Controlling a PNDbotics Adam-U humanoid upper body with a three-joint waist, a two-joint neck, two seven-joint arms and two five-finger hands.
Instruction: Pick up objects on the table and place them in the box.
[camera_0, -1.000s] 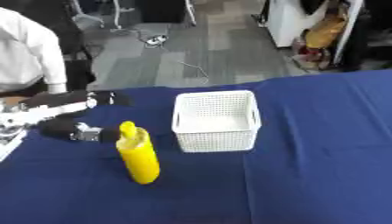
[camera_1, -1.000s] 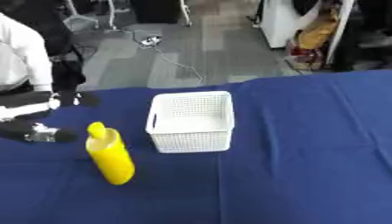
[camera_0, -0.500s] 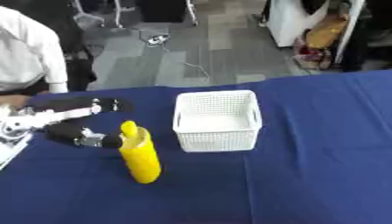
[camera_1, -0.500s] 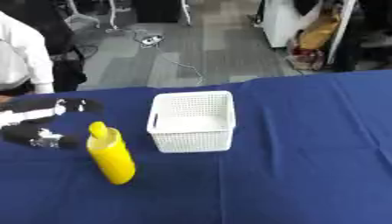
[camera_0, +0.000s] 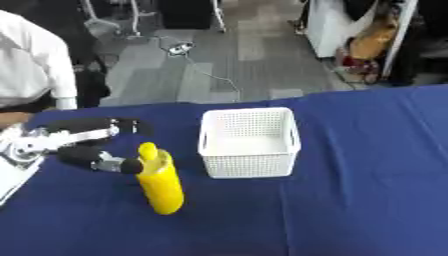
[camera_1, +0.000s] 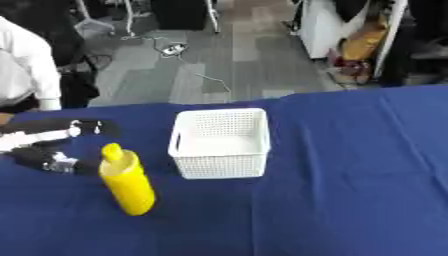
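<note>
The left robot hand (camera_0: 83, 145) has been closing in on the bottle (camera_0: 160, 182), fingers spread wide beside its cap. A blue cloth is covering the bench (camera_0: 350, 200); the white lattice box (camera_0: 248, 142) is sitting just right of the smooth yellow bottle.

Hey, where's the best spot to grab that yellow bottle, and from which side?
Probably the upper body of the bottle, just under its narrow cap, coming from its left. It stands upright left of the basket, and the left hand is already open beside the neck on that side, fingers toward it. The body is wider than the cap, so fingers can likely wrap it there.
</note>
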